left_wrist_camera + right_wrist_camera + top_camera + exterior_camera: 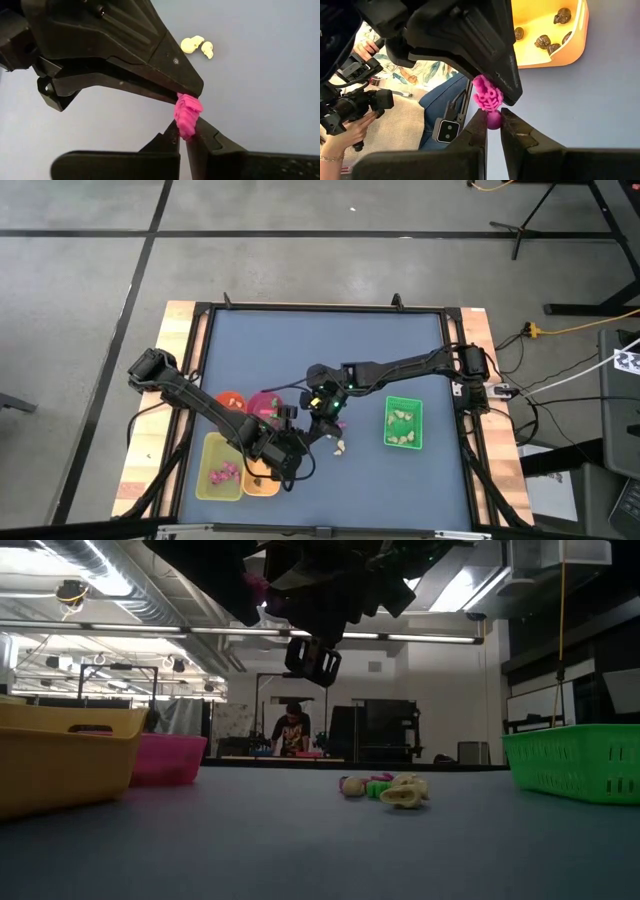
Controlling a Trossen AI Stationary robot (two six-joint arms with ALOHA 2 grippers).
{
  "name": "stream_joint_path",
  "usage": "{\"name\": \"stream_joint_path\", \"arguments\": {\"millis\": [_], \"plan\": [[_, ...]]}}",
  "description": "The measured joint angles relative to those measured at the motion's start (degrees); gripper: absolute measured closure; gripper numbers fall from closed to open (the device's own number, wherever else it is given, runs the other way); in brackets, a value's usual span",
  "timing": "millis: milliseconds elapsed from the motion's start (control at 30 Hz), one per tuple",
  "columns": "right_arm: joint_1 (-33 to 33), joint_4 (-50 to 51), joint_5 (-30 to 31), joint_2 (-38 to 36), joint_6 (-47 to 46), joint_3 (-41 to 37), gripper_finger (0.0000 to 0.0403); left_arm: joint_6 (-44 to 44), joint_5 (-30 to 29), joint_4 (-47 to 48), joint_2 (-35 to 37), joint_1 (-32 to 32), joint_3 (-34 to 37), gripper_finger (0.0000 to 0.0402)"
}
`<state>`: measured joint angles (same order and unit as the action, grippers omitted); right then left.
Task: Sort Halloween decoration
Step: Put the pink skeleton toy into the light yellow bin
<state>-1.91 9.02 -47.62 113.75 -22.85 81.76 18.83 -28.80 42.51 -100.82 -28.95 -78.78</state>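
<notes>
From above, two dark arms meet over the middle of the blue desk (300,340). The left end effector (298,448) and right end effector (318,408) are close together. A green tray (403,423) holds pale trinkets; a yellow tray (221,467) holds pink ones.

From desk height, a small pile of loose trinkets (385,788) lies on the smooth desk, between a pink bowl (165,759) and the green tray's ribbed wall.

At the left wrist, the fingers are clamped on a bumpy pink skeleton trinket (186,114). Two cream skulls (197,46) lie beyond.

At the right wrist, the fingers pinch the same pink trinket by its round end. Brown skulls (547,35) sit in a shiny orange bowl (570,52).
</notes>
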Motion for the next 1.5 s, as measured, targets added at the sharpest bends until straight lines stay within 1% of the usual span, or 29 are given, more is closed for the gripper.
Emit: {"name": "stream_joint_path", "arguments": {"millis": [267,367,467,633,733,833,900,1000,1067,1367,1500], "plan": [[0.0,0.0,0.0,0.0,0.0,0.0,0.0372,0.1,0.0,-0.1,0.0,0.0,0.0,0.0400],[0.0,0.0,0.0,0.0,-1.0,0.0,0.0372,0.1,0.0,-0.1,0.0,0.0,0.0,0.0391],[0.0,0.0,0.1,0.0,-2.3,0.0,0.0372,0.1,-0.1,-0.2,0.0,0.0,0.0,0.0371],[0.1,0.1,0.7,0.0,-3.0,0.0,0.0372,0.0,-0.2,-0.5,0.0,0.1,0.0,0.0323],[0.1,0.1,1.1,0.0,-5.0,0.0,0.0372,0.0,-0.2,-0.6,0.0,0.1,0.0,0.0296],[0.0,0.1,1.4,0.0,-5.4,0.0,0.0372,0.0,-0.2,-1.1,0.0,0.1,0.0,0.0279],[0.0,0.1,1.4,0.0,-5.4,0.0,0.0372,0.0,-0.2,-1.2,0.0,0.1,0.0,0.0276],[0.0,0.1,1.4,0.0,-5.4,0.0,0.0372,0.0,-0.2,-1.2,0.0,0.1,0.0,0.0279],[0.0,0.1,1.4,0.0,-5.4,0.0,0.0372,0.0,-0.2,-1.2,0.0,0.1,0.0,0.0289],[0.0,0.1,1.1,0.0,-5.4,0.0,0.0372,0.0,-0.2,-1.0,0.0,0.1,0.0,0.0360],[0.0,0.2,1.1,0.0,-5.4,0.0,0.0372,0.0,-0.2,-1.0,0.0,0.1,0.0,0.0383]]}}
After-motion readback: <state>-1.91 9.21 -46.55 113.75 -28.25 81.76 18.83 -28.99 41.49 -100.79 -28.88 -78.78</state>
